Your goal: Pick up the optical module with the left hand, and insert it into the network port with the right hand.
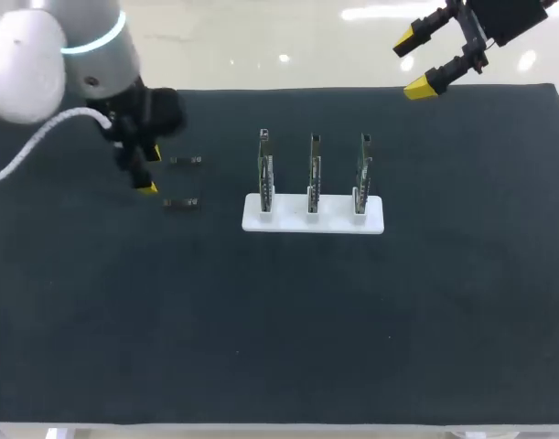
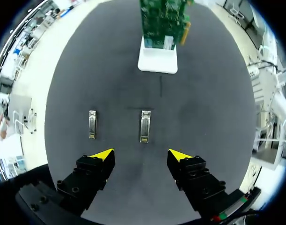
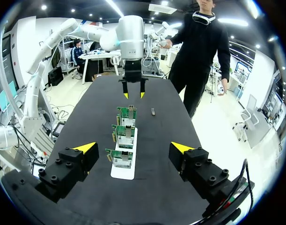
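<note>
Two small metal optical modules lie side by side on the black mat, one point(image 1: 185, 161) farther back and one point(image 1: 181, 203) nearer. My left gripper point(image 1: 151, 171) hovers just left of them, open and empty. In the left wrist view one module point(image 2: 145, 125) lies just ahead of the gap between the fingers and the other module point(image 2: 92, 124) lies off to one side; the left gripper point(image 2: 143, 157) touches neither. A white stand point(image 1: 313, 219) holds three upright green network cards point(image 1: 314, 169). My right gripper point(image 1: 425, 64) hangs open at the far right corner, well away from the stand point(image 3: 124, 173).
The black mat point(image 1: 279, 329) covers the whole table. The stand with its cards point(image 2: 164, 18) is straight ahead of the left gripper, beyond the modules. In the right wrist view one module point(image 3: 152, 111) shows beside the row of cards point(image 3: 124, 133).
</note>
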Controlling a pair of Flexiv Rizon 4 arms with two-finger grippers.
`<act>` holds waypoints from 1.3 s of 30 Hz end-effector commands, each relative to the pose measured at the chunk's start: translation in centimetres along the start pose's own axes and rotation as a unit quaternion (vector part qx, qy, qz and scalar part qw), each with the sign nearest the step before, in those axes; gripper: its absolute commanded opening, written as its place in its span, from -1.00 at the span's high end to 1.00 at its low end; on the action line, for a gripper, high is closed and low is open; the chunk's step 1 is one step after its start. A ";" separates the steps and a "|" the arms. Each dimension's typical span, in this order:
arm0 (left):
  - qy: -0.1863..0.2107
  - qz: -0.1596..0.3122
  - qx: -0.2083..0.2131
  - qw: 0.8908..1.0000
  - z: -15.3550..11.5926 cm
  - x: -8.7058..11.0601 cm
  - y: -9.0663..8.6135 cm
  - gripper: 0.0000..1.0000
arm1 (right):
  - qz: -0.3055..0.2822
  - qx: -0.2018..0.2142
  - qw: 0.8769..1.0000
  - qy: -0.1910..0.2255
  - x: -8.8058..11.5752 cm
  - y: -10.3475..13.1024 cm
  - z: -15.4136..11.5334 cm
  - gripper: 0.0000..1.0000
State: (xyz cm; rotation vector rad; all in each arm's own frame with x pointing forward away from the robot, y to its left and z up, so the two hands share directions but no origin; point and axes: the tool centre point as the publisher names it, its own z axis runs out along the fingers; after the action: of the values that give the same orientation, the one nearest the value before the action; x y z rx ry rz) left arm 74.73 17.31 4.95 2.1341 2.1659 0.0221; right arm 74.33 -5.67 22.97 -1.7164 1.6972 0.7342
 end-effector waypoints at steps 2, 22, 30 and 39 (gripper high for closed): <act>0.037 0.009 -0.002 0.999 0.2 -0.5 0.3 -1.00 | 0.000 0.001 1.000 -0.001 0.0 0.1 0.0 -1.00; 0.023 0.002 0.001 1.000 0.8 -0.4 0.2 -1.00 | 0.000 0.001 1.000 -0.001 0.0 0.1 0.0 -1.00; 0.037 0.014 0.021 0.999 2.6 -1.0 -0.2 -1.00 | 0.000 0.001 1.000 -0.001 0.0 0.1 0.0 -1.00; 0.020 0.039 0.040 0.998 3.9 -1.4 0.1 -1.00 | 0.000 0.001 1.000 -0.001 0.0 0.1 0.0 -1.00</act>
State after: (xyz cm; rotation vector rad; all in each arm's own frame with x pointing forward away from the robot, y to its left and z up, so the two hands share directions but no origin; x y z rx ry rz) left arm 74.21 15.46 1.54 2.2703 2.1396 0.0220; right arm 74.33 -5.67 22.97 -1.7163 1.6972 0.7342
